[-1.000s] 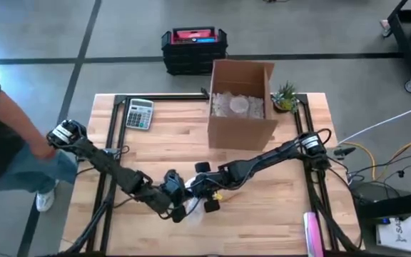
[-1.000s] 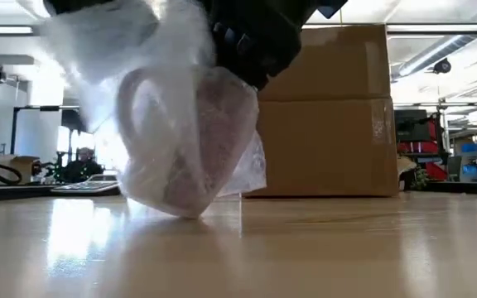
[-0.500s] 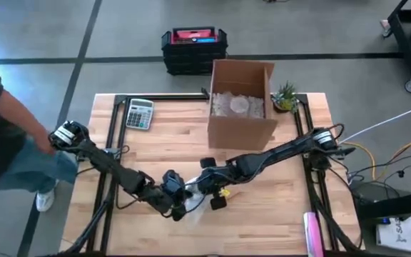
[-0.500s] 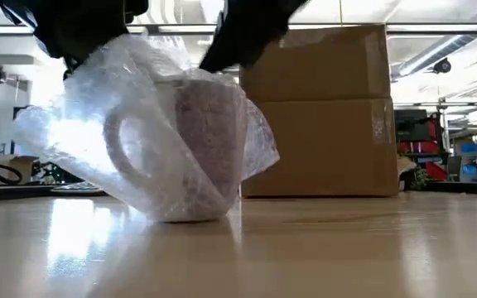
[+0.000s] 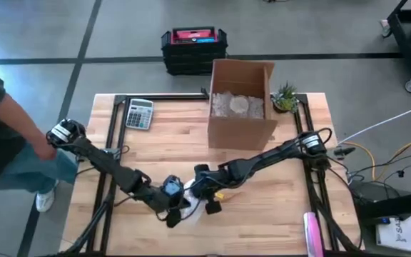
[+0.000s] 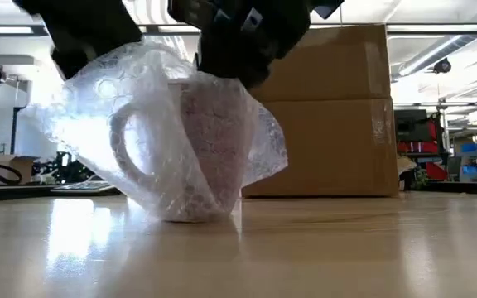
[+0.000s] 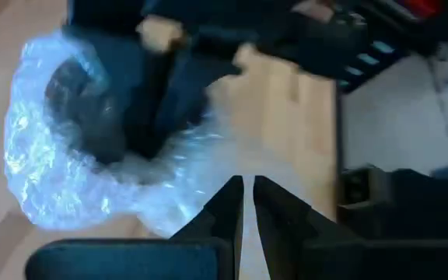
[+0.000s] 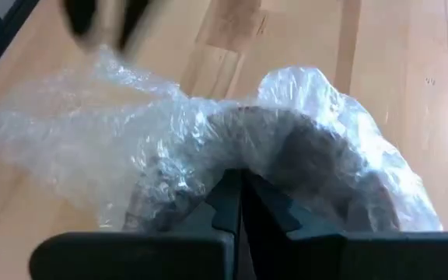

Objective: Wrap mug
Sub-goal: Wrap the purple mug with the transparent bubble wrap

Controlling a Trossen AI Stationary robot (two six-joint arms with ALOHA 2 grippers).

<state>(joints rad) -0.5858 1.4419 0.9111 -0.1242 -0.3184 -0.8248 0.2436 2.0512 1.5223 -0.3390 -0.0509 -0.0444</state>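
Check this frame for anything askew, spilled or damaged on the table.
Nothing spilled or broken. The speckled mug with a white handle stands upright on the wooden table, loosely bundled in clear bubble wrap that flares unevenly. Only the right gripper pinches the wrap.

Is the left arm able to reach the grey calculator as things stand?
Probably yes: the left claw is slightly open beside the clear bubble wrap around the mug, not holding it, and the grey calculator lies uncovered at the table's far left corner.

bright overhead light, glare on the table [image 6: 222, 248], blurred wrist views, backlit bubble wrap [image 6: 89, 141]
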